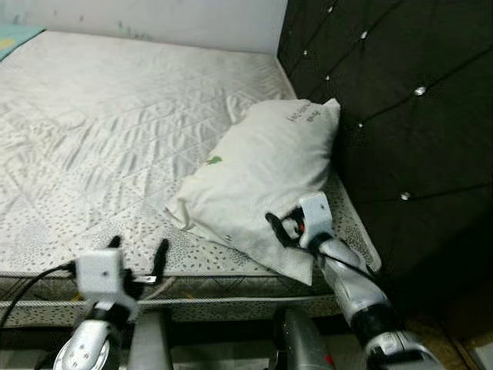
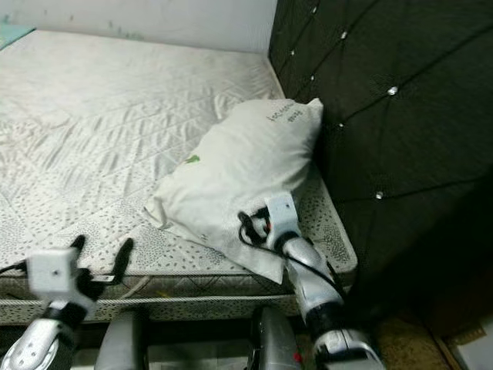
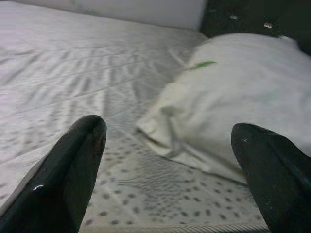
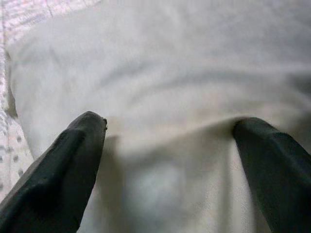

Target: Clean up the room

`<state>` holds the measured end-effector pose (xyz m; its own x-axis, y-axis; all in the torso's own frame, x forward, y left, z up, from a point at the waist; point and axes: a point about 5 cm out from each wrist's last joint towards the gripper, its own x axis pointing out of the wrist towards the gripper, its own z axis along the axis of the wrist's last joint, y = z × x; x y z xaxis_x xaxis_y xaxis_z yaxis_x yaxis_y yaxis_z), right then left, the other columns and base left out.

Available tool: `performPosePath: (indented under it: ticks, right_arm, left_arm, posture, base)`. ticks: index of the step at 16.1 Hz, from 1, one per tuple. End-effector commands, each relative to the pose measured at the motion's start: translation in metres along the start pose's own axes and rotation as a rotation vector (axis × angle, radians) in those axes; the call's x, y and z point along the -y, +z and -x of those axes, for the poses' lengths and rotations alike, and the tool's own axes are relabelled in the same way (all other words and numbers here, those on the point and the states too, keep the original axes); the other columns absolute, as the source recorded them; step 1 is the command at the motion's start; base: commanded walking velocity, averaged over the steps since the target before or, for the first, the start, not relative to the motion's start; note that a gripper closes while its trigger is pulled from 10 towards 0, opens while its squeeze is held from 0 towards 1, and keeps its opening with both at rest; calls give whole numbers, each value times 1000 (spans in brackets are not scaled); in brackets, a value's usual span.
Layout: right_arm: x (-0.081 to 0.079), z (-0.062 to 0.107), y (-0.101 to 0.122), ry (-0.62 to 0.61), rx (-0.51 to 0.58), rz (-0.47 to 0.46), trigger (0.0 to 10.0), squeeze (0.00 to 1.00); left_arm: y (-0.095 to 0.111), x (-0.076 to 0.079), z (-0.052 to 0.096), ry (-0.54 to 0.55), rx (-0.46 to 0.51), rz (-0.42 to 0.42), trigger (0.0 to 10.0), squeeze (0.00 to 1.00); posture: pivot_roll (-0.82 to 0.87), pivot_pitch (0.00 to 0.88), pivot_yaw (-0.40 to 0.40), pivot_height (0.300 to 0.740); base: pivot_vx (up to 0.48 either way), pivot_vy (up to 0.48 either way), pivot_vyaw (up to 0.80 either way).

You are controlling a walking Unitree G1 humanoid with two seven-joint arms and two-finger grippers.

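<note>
1. Head views: the right claw [image 1: 286, 225] rests against the near corner of the pillow [image 1: 262, 169], whose long axis runs away toward the headboard [image 1: 400, 116].
2. Left wrist: the left claw [image 3: 170, 160], spread, hovers beside it over the bed [image 1: 115, 131].
3. Right wrist: fingers [image 4: 68, 170] spread, pressing pillow fabric; the right arm is nearer.
</note>
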<state>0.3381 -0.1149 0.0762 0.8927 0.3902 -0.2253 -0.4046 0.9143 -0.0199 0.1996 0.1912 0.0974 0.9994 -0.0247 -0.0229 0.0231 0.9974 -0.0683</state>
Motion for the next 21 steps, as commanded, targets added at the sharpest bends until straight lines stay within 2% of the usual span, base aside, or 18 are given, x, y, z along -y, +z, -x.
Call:
performPosePath:
  ticks: [1, 2, 3, 4, 5, 6, 9, 11, 15, 18, 19, 20, 21]
  right_arm:
    - [3, -4, 2, 0, -36, 8, 10000, 0]
    - [9, -6, 2, -62, -70, -54, 10000, 0]
    - [12, -7, -1, -106, -108, -66, 10000, 0]
    - [16, -6, -8, -154, -191, -36, 10000, 0]
    - [16, -6, -10, -170, -220, -17, 10000, 0]
    - [18, -6, -9, -202, -222, 26, 10000, 0]
    - [33, -2, -5, -336, -182, -8, 10000, 0]
    - [49, 8, -5, -434, -153, -3, 10000, 0]
    - [63, 28, -23, -505, -218, -15, 10000, 0]
    - [57, 39, -37, -499, -284, -48, 10000, 0]
    - [37, 45, -50, -413, -365, -150, 10000, 0]
    - [26, 45, -51, -363, -383, -207, 10000, 0]
    - [17, 42, -49, -310, -381, -248, 6549, 0]
  left_arm:
    - [5, -4, 1, 51, 19, 11, 10000, 0]
    - [5, -5, 0, 51, 18, 9, 10000, 0]
    - [5, -4, -1, 45, 19, 5, 10000, 0]
    - [8, -3, -4, 26, 25, -2, 10000, 0]
    - [10, -2, -6, 14, 31, -8, 10000, 0]
    - [11, -3, -6, 17, 32, -8, 10000, 0]
    - [12, -4, -6, 15, 32, -10, 10000, 0]
    - [11, -2, -3, 19, 27, -3, 10000, 0]
    - [9, 1, 0, 21, 17, 7, 10000, 0]
    - [8, 0, 1, 18, 9, 5, 10000, 0]
    - [8, 0, 0, 11, 1, 6, 10000, 0]
    - [7, 1, -1, 6, -3, 10, 10000, 0]
    - [7, 3, -2, -1, -5, 14, 10000, 0]
  posture:
    - [114, 68, -123, 561]
    - [111, 68, -120, 561]
    - [111, 69, -118, 561]
    - [112, 67, -115, 561]
    - [110, 64, -109, 561]
    - [109, 63, -106, 561]
    - [110, 65, -102, 561]
    - [108, 71, -102, 561]
    - [103, 80, -101, 561]
    - [96, 85, -97, 561]
    - [91, 87, -94, 561]
    - [87, 87, -90, 561]
    - [84, 86, -87, 561]
  base:
    - [0, 0, 0]
    - [0, 0, 0]
    - [0, 0, 0]
    - [0, 0, 0]
    - [0, 0, 0]
    - [0, 0, 0]
    - [0, 0, 0]
    - [0, 0, 0]
    - [0, 0, 0]
    - [0, 0, 0]
    - [0, 0, 0]
    - [0, 0, 0]
    - [0, 0, 0]
